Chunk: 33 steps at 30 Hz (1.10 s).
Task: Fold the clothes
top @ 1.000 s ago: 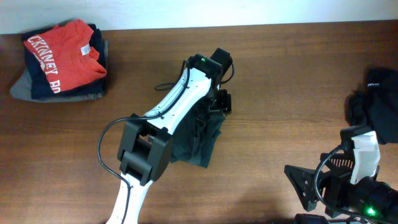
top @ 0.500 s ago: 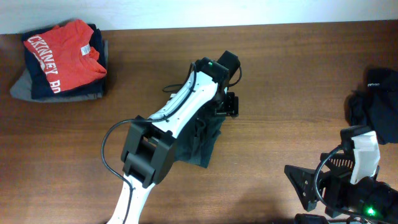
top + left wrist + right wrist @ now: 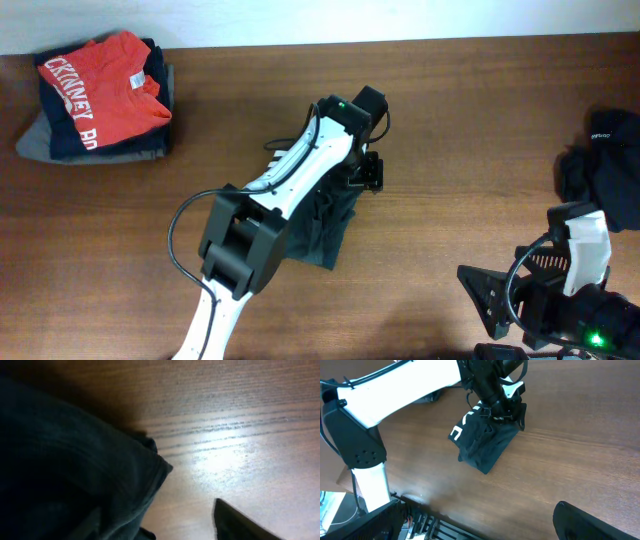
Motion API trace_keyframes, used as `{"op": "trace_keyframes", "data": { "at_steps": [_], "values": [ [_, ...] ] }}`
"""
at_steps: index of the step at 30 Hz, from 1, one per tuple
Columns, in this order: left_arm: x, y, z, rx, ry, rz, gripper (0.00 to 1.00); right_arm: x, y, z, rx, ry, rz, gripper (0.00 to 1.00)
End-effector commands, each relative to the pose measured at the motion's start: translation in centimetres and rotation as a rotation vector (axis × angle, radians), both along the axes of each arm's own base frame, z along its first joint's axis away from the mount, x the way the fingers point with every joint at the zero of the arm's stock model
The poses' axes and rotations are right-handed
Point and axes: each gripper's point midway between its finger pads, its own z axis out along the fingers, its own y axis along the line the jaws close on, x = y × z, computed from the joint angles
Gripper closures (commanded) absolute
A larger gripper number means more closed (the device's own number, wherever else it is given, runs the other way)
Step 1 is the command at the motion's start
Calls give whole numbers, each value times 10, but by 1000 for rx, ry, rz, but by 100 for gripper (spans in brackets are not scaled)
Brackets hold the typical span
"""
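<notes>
A dark grey-green garment (image 3: 322, 228) lies partly folded in the middle of the table, and white lettering shows on it in the right wrist view (image 3: 485, 447). My left gripper (image 3: 368, 174) hovers at its far right corner. In the left wrist view the folded corner (image 3: 100, 485) fills the left side. The left gripper (image 3: 185, 527) stands open with bare wood between its jaws and cloth against the left one. More black clothes (image 3: 608, 165) are heaped at the right edge. My right gripper (image 3: 475, 527) is wide open and empty near the front right (image 3: 485, 320).
A folded stack (image 3: 95, 95) with a red lettered shirt on top sits at the far left corner. The left arm (image 3: 290, 185) stretches diagonally over the garment. The table's front edge (image 3: 435, 517) runs just below my right gripper.
My left gripper has shifted right a little, and its jaws have narrowed somewhat. The right arm has not moved.
</notes>
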Motion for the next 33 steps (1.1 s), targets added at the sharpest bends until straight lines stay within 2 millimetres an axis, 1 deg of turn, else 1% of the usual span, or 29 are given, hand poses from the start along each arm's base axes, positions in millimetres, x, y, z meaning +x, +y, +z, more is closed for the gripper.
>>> {"op": "trace_keyframes", "data": {
  "at_steps": [1, 3, 4, 8, 13, 14, 18, 20, 26, 31, 32, 33],
  "values": [
    [0, 0, -8, 7, 5, 2, 43, -1, 0, 1, -8, -4, 1, 1],
    [1, 0, -8, 5, 3, 1, 47, -1, 0, 1, -8, -3, 1, 1],
    [1, 0, -8, 5, 3, 1, 50, -2, 0, 1, -8, -4, 1, 1],
    [3, -2, -7, -1, -7, 0, 65, -1, 0, 1, -8, -3, 1, 1],
    [7, -6, -6, -16, -25, -1, 88, -2, 0, 1, -8, -4, 1, 1],
    [9, -7, -6, -20, -32, -4, 90, -2, 0, 1, -8, -4, 1, 1],
    [14, -13, -5, -44, -61, -31, 91, -1, 0, 1, -8, -4, 1, 1],
    [16, -17, -5, -55, -76, -37, 99, -1, 0, 1, -8, -3, 1, 1],
    [20, -41, -1, -106, -145, -87, 99, -1, 0, 1, -8, -3, 1, 1],
    [10, -54, 0, -113, -151, -128, 99, -1, 0, 1, -8, -3, 1, 1],
    [7, -56, 0, -114, -154, -148, 93, -1, 0, 1, -8, -4, 1, 1],
    [6, -58, 0, -115, -160, -171, 85, -2, 0, 1, -8, -4, 1, 1]
  ]
}}
